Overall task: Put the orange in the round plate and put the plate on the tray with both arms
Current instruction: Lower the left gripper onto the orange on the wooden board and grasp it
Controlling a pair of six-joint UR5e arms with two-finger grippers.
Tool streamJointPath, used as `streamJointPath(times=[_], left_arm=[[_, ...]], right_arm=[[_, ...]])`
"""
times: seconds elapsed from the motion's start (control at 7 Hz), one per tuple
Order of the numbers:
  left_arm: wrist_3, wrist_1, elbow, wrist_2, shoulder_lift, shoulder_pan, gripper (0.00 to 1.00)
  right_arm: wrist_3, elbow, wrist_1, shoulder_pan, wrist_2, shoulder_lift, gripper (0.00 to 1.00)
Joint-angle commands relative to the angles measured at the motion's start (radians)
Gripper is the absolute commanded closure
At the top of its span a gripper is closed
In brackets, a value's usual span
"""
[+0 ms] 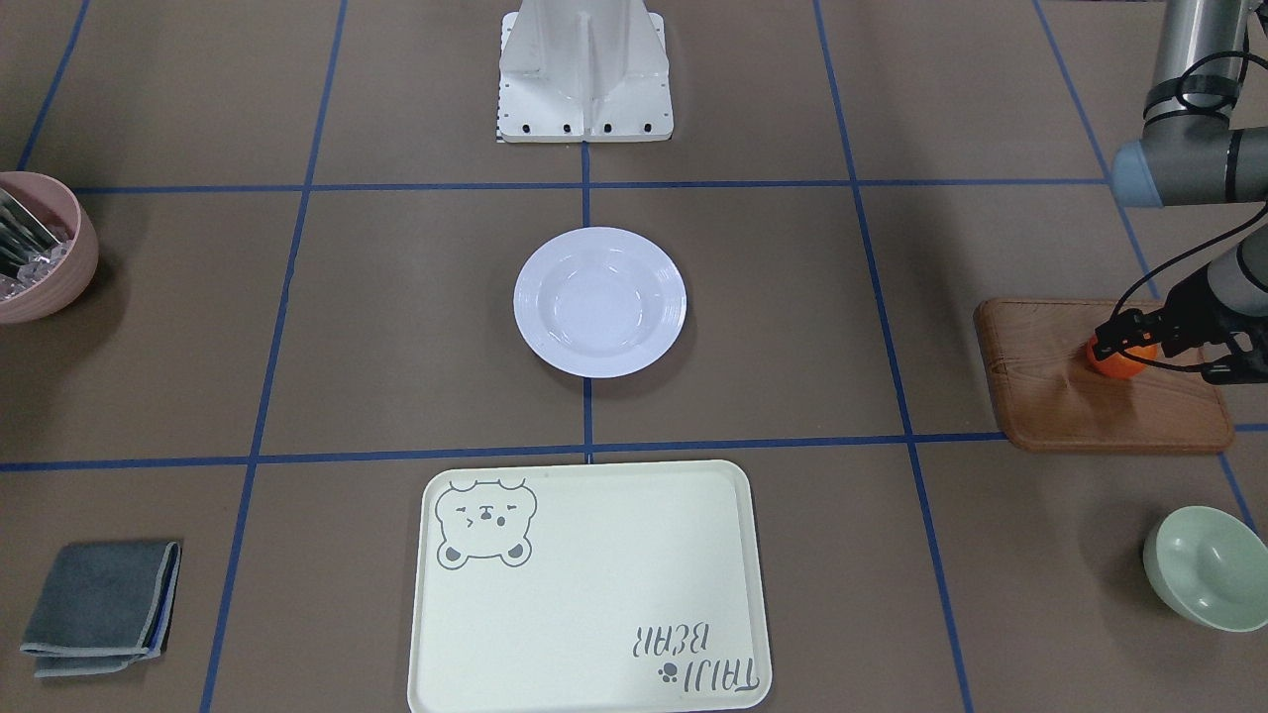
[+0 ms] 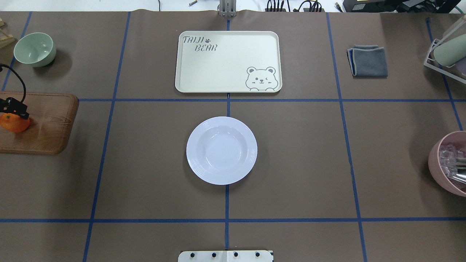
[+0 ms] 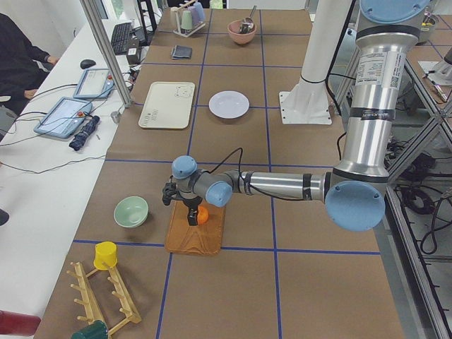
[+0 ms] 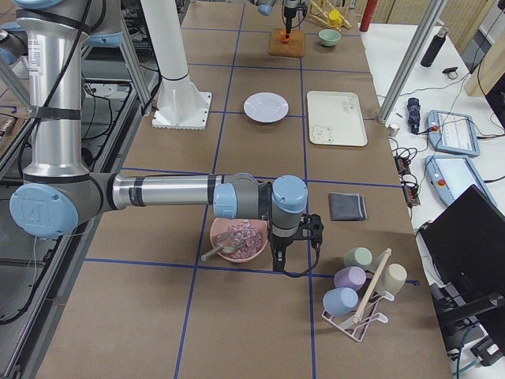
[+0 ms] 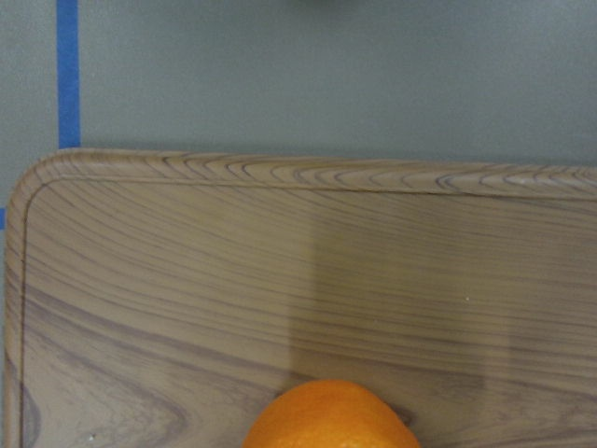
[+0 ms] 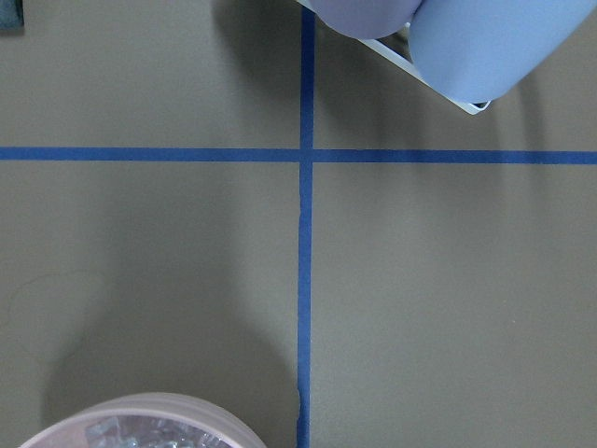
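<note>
The orange (image 1: 1127, 364) (image 2: 14, 124) rests on a brown wooden board (image 1: 1090, 406) at the table's left end. My left gripper (image 1: 1124, 347) is down right at the orange, its black fingers about it. I cannot tell whether they grip it. In the left wrist view the orange (image 5: 326, 415) fills the bottom edge and no fingers show. The empty white round plate (image 1: 599, 302) (image 2: 221, 150) sits mid-table. The cream tray (image 1: 594, 584) (image 2: 227, 62) lies bare beyond it. My right gripper (image 4: 278, 257) hangs beside a pink bowl (image 4: 237, 239), and I cannot tell its state.
A pale green bowl (image 2: 34, 49) stands near the board. A folded grey cloth (image 2: 367, 61) lies at the far right. The pink bowl (image 2: 447, 163) holds clear pieces and metal utensils. A rack of cups (image 4: 359, 288) stands past the right arm. The robot's white base (image 1: 584, 79) is behind the plate.
</note>
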Motion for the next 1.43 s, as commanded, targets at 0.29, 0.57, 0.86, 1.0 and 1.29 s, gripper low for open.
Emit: streamJointPath(times=[0.29, 0.57, 0.86, 1.0, 1.29], left_arm=[[0.001, -0.002, 0.015, -0.005, 0.002, 0.008, 0.06], [0.006, -0.002, 0.001, -0.011, 0.002, 0.007, 1.00], [0.004, 0.021, -0.086, -0.037, -0.006, 0.007, 1.00], [-0.008, 0.041, -0.083, -0.041, -0.079, 0.005, 1.00], [-0.067, 0.395, -0.089, -0.051, -0.365, 0.007, 1.00]], right_arm=[[0.000, -0.003, 0.000, 0.000, 0.000, 0.000, 0.00], [0.000, -0.003, 0.000, 0.000, 0.000, 0.002, 0.00], [0.002, -0.003, 0.000, 0.000, 0.004, 0.006, 0.00], [0.002, -0.003, -0.002, 0.000, 0.008, 0.006, 0.00], [0.002, 0.005, 0.002, 0.000, 0.027, 0.005, 0.00]])
